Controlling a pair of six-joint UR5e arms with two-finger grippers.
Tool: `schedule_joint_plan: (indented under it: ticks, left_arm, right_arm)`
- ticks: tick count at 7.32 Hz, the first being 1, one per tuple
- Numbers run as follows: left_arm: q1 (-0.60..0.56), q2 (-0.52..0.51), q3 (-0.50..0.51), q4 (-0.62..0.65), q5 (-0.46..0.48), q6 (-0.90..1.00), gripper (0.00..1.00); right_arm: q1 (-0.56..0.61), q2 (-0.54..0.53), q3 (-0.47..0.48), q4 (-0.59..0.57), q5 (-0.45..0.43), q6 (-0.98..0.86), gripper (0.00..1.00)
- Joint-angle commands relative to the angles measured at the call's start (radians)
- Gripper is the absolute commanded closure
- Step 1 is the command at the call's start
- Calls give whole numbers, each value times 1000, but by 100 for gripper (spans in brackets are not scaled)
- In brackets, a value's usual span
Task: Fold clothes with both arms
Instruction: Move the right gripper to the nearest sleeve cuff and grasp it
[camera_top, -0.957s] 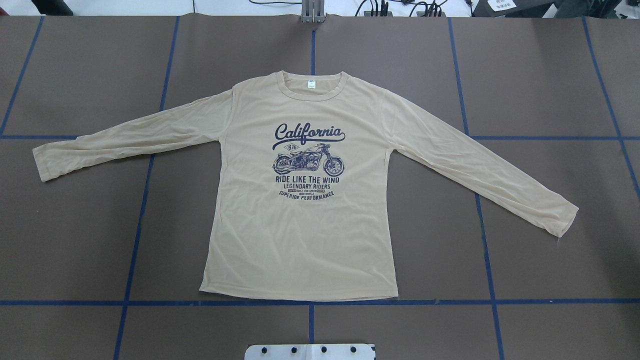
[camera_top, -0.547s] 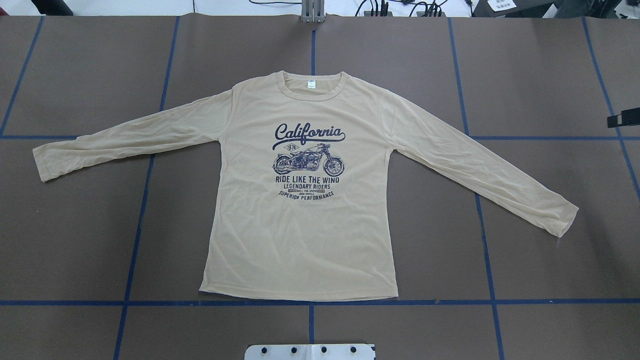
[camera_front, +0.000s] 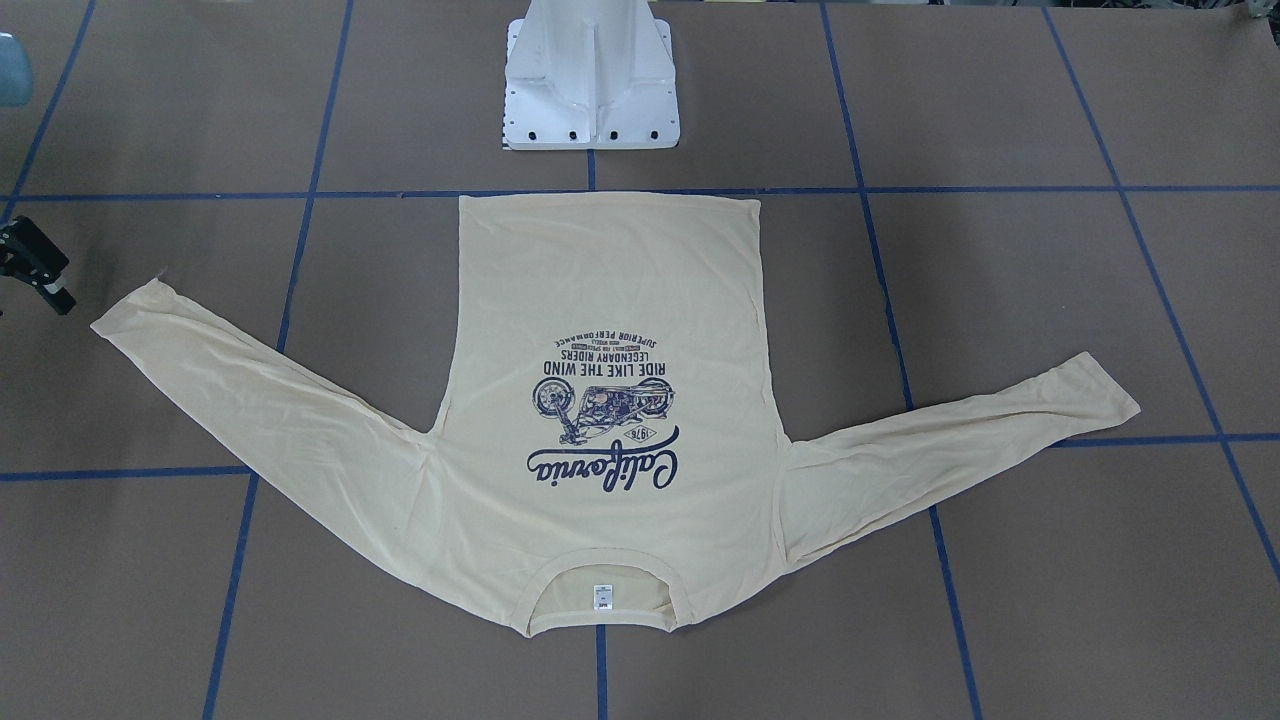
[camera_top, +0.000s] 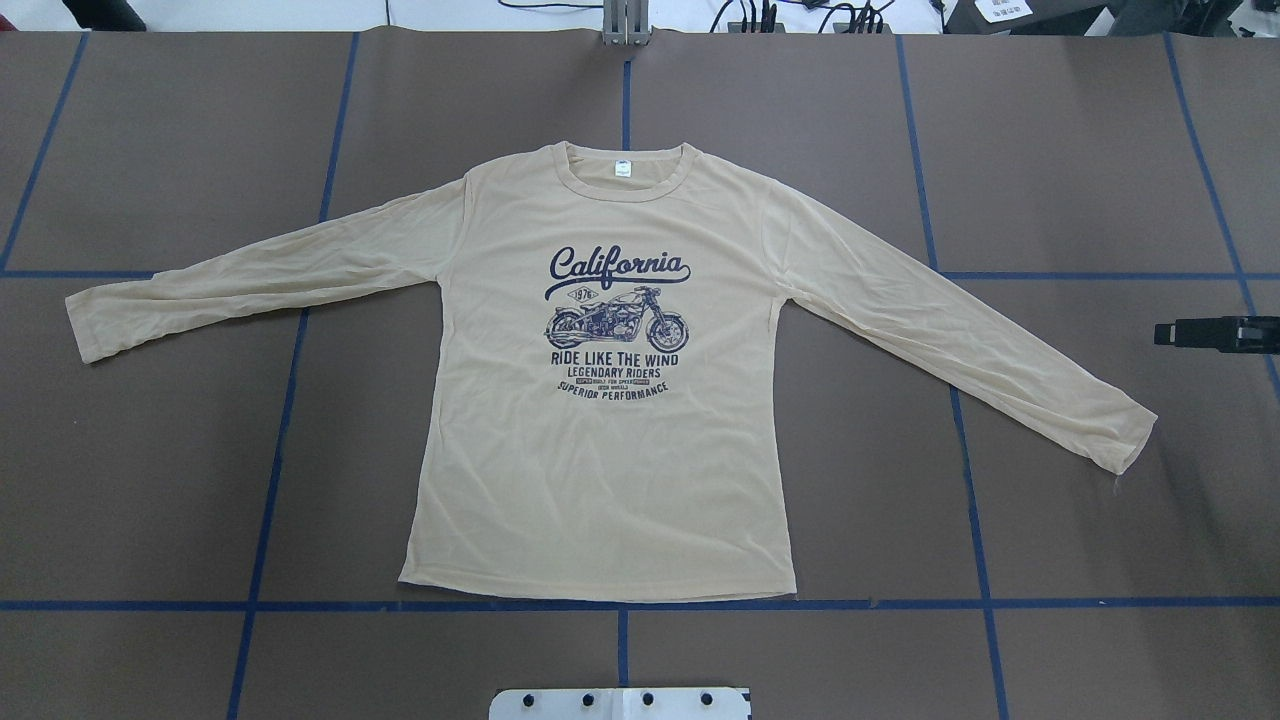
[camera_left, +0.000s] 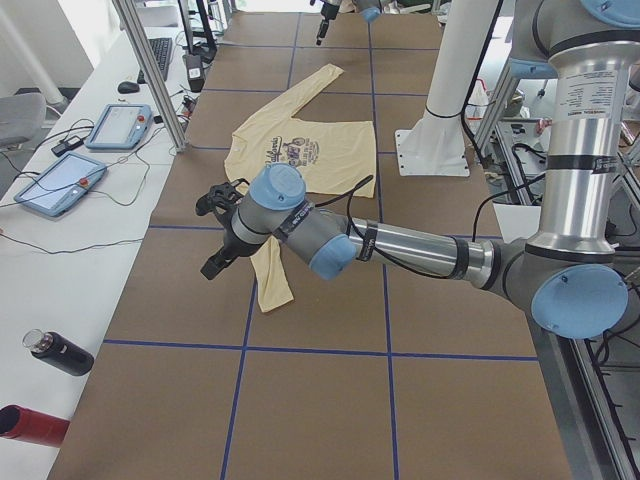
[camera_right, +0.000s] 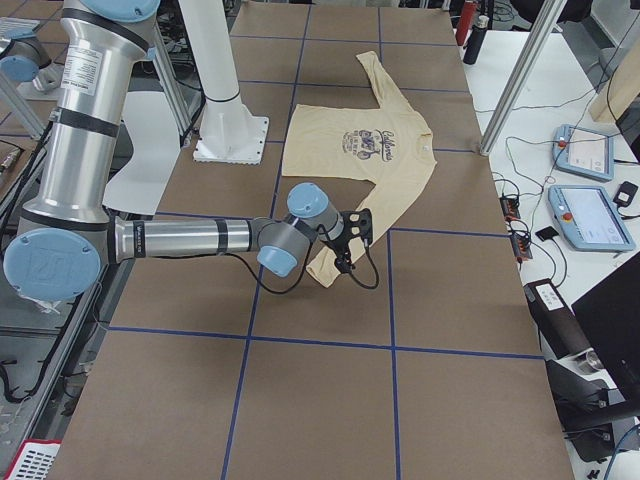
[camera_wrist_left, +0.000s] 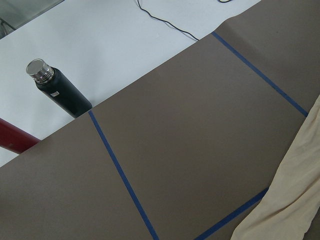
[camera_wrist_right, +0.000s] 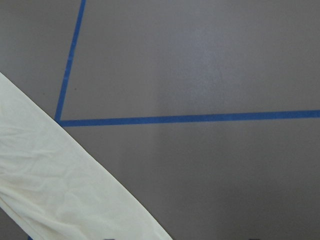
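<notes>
Brown table (camera_top: 1100, 150), right claw (camera_top: 1170, 333) partly off-frame.

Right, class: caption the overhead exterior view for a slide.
Cream long-sleeved California motorcycle shirt lies flat, print up, sleeves spread, on the taped brown table; right gripper at right edge.

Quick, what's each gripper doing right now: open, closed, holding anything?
Left gripper: open, holding nothing.
Right gripper: open; it holds nothing and is apart from the shirt.
</notes>
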Motion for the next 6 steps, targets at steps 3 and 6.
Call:
schedule_joint_plan:
  ticks: [3, 6]
  left_arm:
    - [1, 3, 1, 0, -1, 0, 0]
    - [1, 5, 3, -2, -1, 2, 0]
  right_arm:
    - [-175, -11, -117, 169, -177, 73, 35]
    - [-234, -14, -141, 169, -249, 69, 35]
